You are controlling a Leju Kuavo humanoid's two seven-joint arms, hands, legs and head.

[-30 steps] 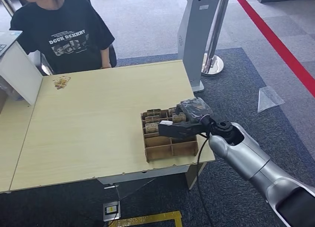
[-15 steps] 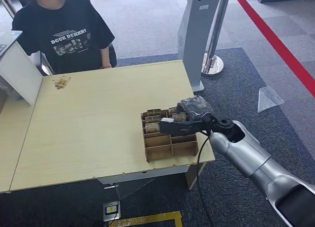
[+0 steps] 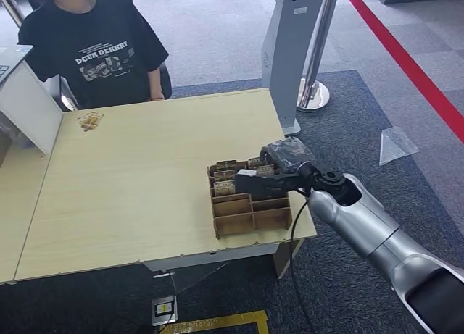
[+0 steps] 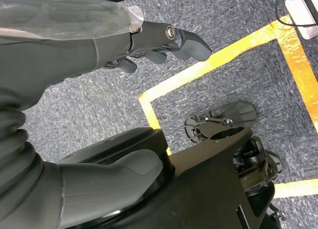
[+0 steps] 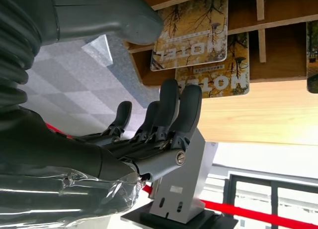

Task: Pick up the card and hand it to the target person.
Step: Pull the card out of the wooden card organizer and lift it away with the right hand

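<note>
From the head view: right hand [image 3: 268, 176] is stretched out low over the far rows of a wooden tray [image 3: 273, 219] at the table's [image 3: 137, 174] near right corner. Cards stand in the tray's back slots; front slots look bare. Fingers point twd the person [image 3: 98, 44] seated at the far left side, well apart from the tray. Can't tell from here if fingertips touch a card.

Left wrist view: left hand [image 4: 123, 45] hangs beside the body over grey carpet w/ yellow tape lines [image 4: 210, 65]. Fingers loosely extended, nothing in them.

Right wrist view (turned, so no up/down calls): fingers [image 5: 180, 110] straight and side by side, thumb [image 5: 112, 15] apart from them, so the hand is open w/ nothing held. The nearest card [image 5: 191, 33], marked "HOTEL", sits in its slot between thumb and fingers, a second one [image 5: 213, 82] just behind it.

Progress, my read: reach is about done, grasp not yet made. Left to do: close on one card, lift it out, carry it across the table, hand it to the person.
</note>
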